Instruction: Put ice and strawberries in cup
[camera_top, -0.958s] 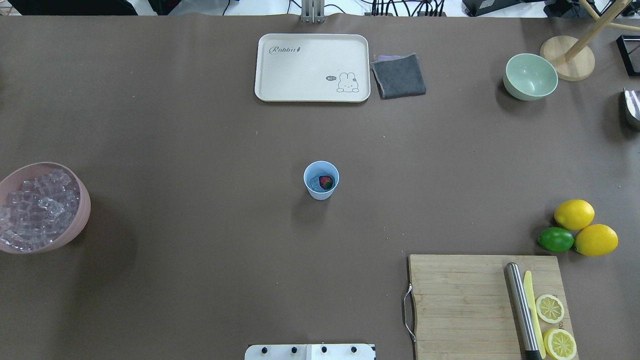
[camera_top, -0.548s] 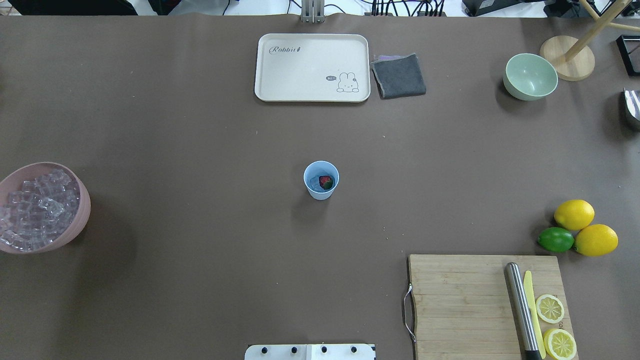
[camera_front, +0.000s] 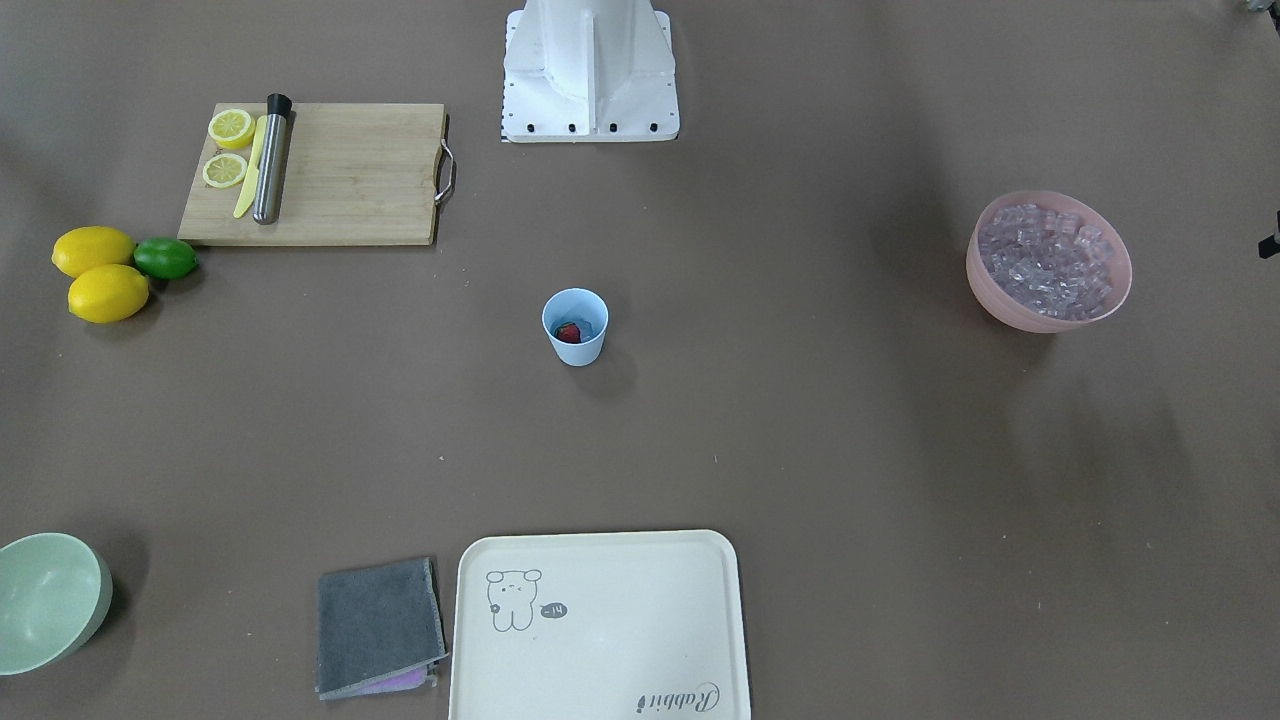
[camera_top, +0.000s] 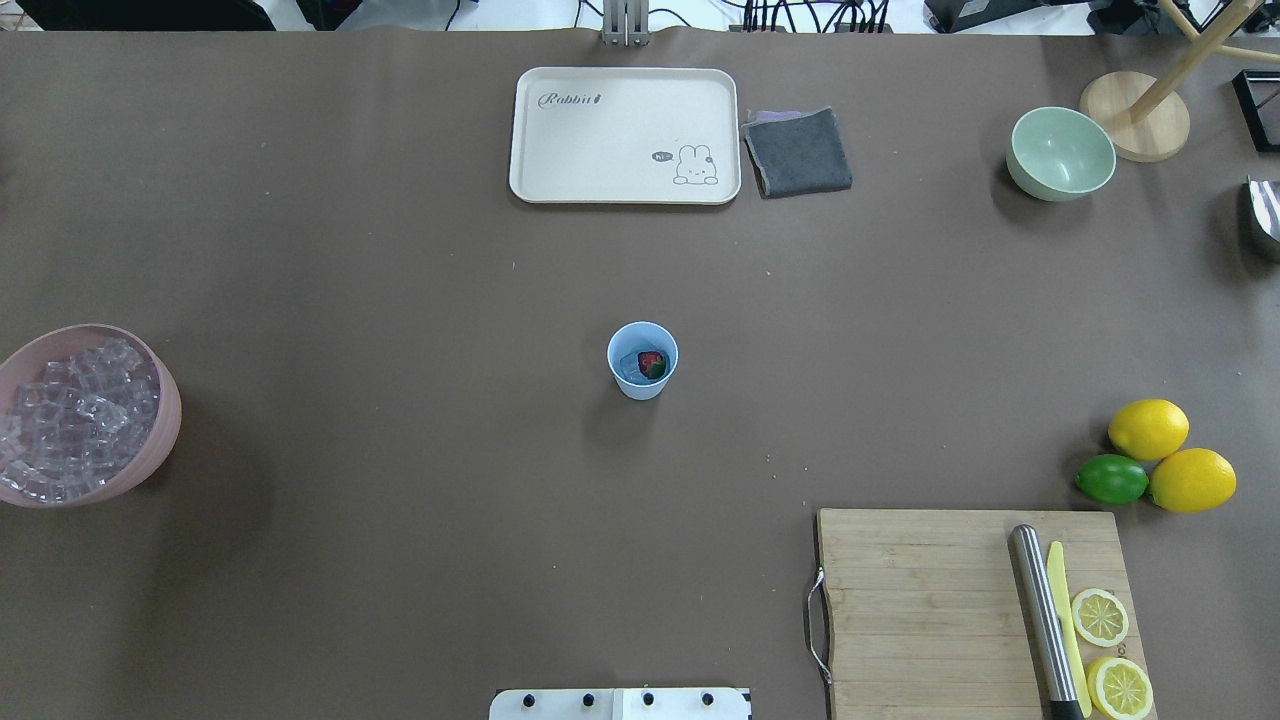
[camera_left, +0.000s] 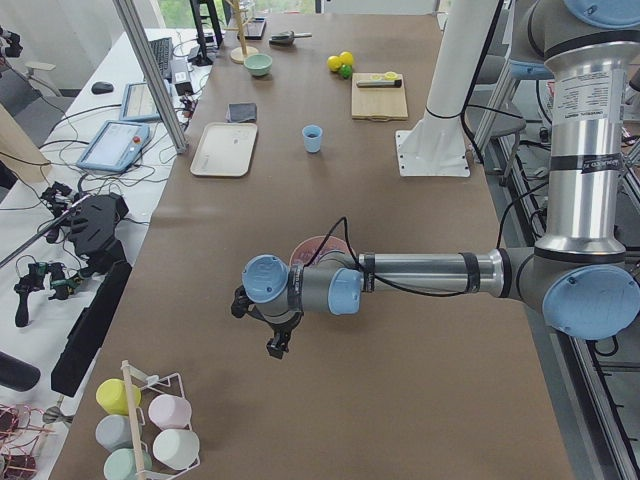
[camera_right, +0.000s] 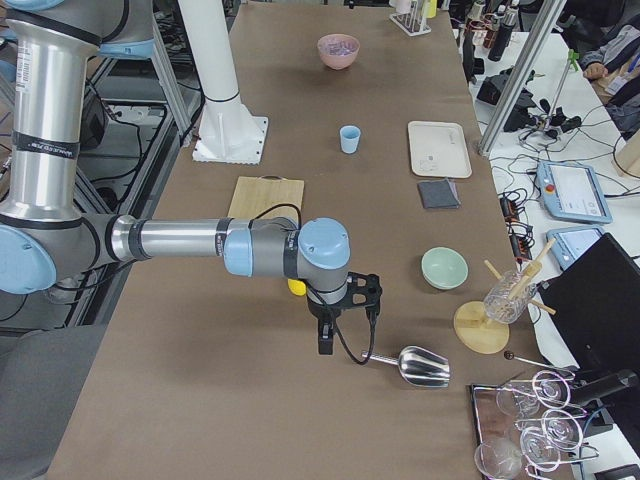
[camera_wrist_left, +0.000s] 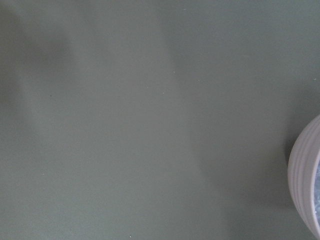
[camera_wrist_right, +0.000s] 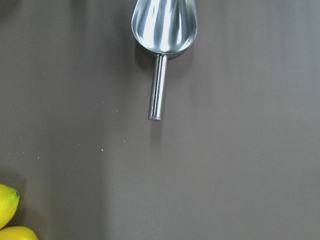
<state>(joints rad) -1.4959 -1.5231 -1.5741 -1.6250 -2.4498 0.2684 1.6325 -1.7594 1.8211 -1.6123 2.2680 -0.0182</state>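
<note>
The light blue cup (camera_top: 641, 389) stands upright at the table's middle, also in the front view (camera_front: 577, 352). Inside lie the red strawberry (camera_top: 651, 361) and some clear ice (camera_top: 629, 367). A heap of ice cubes (camera_top: 70, 420) fills the pink bowl (camera_top: 168, 435) at the left edge. My left gripper (camera_left: 277, 345) shows only in the left side view, beyond the pink bowl, far from the cup; it is open. My right gripper (camera_right: 325, 345) shows only in the right side view, near a metal scoop (camera_right: 420, 366); it is open.
A cream tray (camera_top: 625, 190) and grey cloth (camera_top: 800, 152) lie at the far edge. A pale green bowl (camera_top: 1062, 152) is far right. Two lemons (camera_top: 1148, 428) and a lime (camera_top: 1111, 479) sit by the cutting board (camera_top: 920, 610) with knife, muddler and lemon slices.
</note>
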